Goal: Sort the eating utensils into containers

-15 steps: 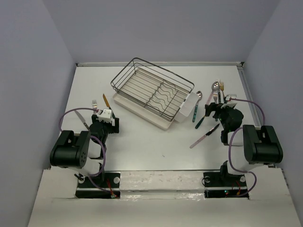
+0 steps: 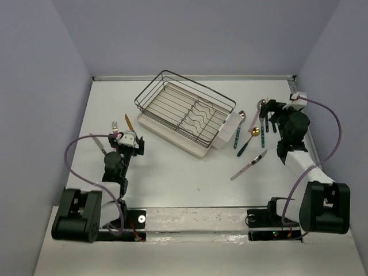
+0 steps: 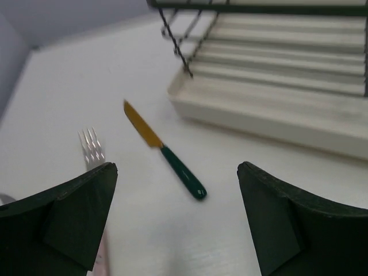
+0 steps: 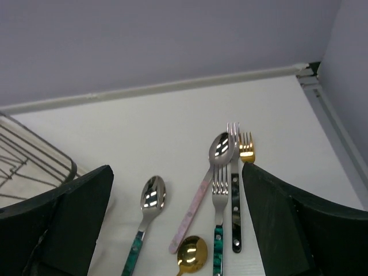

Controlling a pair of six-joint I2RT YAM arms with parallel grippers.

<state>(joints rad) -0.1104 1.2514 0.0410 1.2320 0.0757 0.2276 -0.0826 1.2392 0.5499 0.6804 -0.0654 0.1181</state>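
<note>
approach step: left fingers [image 3: 69, 218], wide open and empty, face the green-handled knife [image 3: 164, 150]; right fingers [image 4: 299, 230], likewise, face the pink-handled spoon [image 4: 197, 198]. next: lower and close.

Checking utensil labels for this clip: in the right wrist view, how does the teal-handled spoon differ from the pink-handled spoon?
Handle: the teal-handled spoon has a mottled teal handle, the pink-handled spoon a pale pink one.
Pose: the teal-handled spoon lies nearly straight, while the pink-handled spoon slants more.
Neighbours: the teal-handled spoon lies apart on the left, while the pink-handled spoon's bowl is crowded against the forks.
Both have shiny silver bowls pointing away from the camera and lie on the table, not yet sorted.
</note>
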